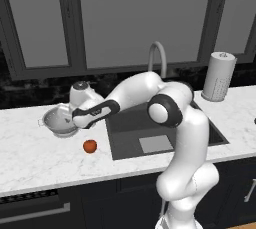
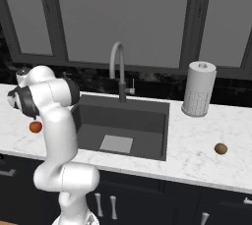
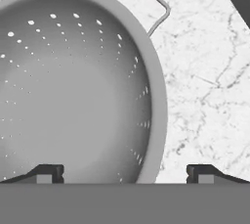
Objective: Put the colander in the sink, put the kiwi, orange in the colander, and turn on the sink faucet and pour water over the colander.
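Observation:
The silver perforated colander (image 1: 56, 121) stands on the white marble counter left of the sink (image 1: 129, 140). My gripper (image 1: 74, 121) hangs just over its right rim. In the hand view the colander (image 3: 73, 86) is seen from close above. Its rim runs between my two fingertips (image 3: 49, 173), and the gripper (image 3: 127, 174) is open and holds nothing. One loop handle (image 3: 157, 4) shows at the top. The orange (image 1: 90, 146) lies on the counter in front of the colander, also seen as the orange (image 2: 35, 126) beside my arm. The kiwi (image 2: 221, 148) lies right of the sink (image 2: 142, 126). The faucet (image 2: 118, 67) gives no water.
A paper towel roll (image 2: 198, 89) stands at the back right of the sink. A light square plate (image 1: 155, 144) lies on the basin floor. Dark windows and a black backsplash run behind the counter. My own arm arches over the sink's left part.

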Motion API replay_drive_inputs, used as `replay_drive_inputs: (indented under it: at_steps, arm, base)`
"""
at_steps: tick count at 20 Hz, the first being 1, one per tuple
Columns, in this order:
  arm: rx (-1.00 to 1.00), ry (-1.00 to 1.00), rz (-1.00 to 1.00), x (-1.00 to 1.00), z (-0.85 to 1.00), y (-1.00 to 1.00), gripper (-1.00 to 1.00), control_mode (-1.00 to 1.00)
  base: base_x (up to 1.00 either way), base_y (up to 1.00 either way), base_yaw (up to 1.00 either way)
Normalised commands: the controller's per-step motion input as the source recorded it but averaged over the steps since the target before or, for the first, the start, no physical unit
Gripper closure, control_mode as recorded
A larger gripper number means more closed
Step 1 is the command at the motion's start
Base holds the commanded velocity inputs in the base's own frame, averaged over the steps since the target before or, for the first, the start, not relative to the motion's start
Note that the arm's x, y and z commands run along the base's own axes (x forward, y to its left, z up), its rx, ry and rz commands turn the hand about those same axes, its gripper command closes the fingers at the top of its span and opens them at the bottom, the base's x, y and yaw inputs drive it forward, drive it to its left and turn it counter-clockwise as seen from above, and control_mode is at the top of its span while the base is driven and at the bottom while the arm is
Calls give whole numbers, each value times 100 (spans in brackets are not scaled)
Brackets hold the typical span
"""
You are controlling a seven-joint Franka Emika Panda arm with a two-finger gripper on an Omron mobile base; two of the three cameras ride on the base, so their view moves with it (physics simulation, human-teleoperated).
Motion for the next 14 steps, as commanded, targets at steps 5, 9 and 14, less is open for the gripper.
replay_drive_inputs:
  at_steps: [5,9,14]
  arm:
    - [0,0,0,30,-5,9,-100,-100]
    - [0,0,0,14,-29,6,-100,-100]
    - [0,0,0,0,-47,0,-100,-100]
  base:
    - [0,0,0]
    - [0,0,0]
    - [0,0,0]
